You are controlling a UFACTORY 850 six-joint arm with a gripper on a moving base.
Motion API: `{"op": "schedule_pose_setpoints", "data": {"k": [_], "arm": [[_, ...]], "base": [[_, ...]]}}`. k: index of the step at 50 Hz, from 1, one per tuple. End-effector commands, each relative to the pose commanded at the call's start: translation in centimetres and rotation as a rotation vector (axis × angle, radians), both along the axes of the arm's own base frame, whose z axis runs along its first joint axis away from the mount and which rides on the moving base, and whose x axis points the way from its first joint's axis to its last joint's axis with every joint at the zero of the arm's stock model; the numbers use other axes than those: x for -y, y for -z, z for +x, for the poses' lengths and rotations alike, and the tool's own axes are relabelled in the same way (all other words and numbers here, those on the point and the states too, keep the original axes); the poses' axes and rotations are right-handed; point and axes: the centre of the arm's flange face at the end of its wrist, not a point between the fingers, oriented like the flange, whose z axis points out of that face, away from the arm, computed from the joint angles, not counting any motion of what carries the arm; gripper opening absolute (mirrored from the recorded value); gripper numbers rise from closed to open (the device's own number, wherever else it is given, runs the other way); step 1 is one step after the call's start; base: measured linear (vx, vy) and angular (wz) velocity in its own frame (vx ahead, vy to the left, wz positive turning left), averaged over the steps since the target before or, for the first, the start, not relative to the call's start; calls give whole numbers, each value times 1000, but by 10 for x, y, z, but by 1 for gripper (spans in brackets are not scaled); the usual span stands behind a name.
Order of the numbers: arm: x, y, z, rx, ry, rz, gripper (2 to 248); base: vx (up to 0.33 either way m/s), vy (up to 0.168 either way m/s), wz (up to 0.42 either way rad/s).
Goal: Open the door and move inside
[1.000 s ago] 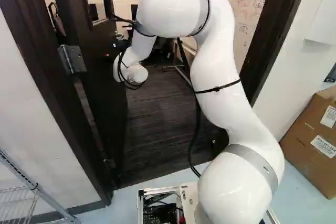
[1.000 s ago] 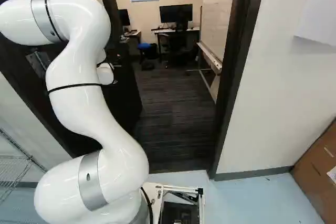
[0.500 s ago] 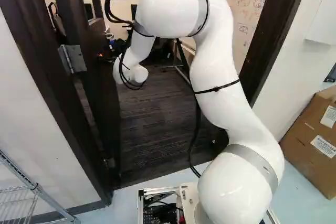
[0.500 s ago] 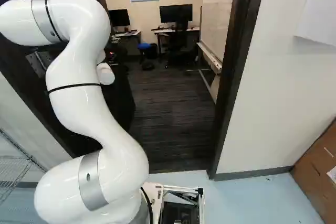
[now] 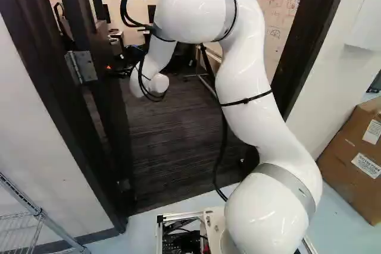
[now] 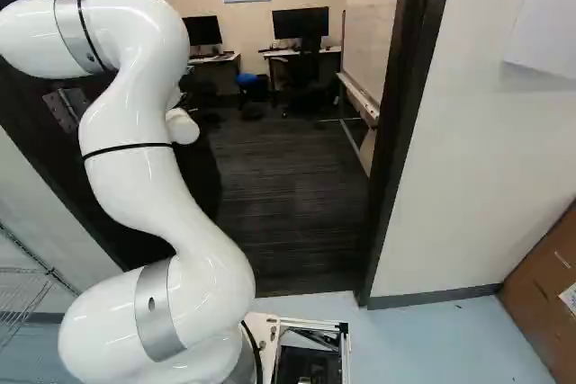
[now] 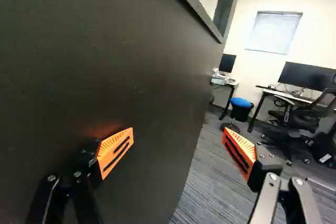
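The black two-finger gripper with orange pads (image 7: 177, 135) is spread wide and holds nothing; one finger stands close by the face of the dark flat-faced door (image 7: 131, 51), though whether it touches I cannot tell. That door stands swung into the room, on the metal hinge (image 5: 81, 66) at the left of the left base view, its free edge beyond the gripper. The opening step looks nearly done, so I judge the next move is a little more push with the open gripper, then driving the base ahead while the bent white arm (image 5: 250, 87) keeps the door off. Past the free edge, dark striped carpet (image 6: 288, 186) gives a lane inward, bounded at the right of the right base view by the dark door post (image 6: 405, 114) and the whiteboard's low ledge (image 6: 362, 98). Deeper in, the black office chair (image 7: 310, 114) could crowd a long run. The arm's elbow, or the door rebounding, could catch at the threshold.
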Motion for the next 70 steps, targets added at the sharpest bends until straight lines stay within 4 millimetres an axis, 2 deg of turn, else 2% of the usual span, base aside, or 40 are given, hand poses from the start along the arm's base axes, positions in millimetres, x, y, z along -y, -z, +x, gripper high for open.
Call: {"op": "schedule_pose_setpoints", "data": {"k": [27, 50, 70], "arm": [[4, 0, -1, -1, 1, -4, 247], [43, -4, -4, -20, 60, -7, 247], [83, -5, 0, -74, 189, 9, 247]], "base": [[0, 0, 0], [0, 0, 0], [0, 0, 0]]}}
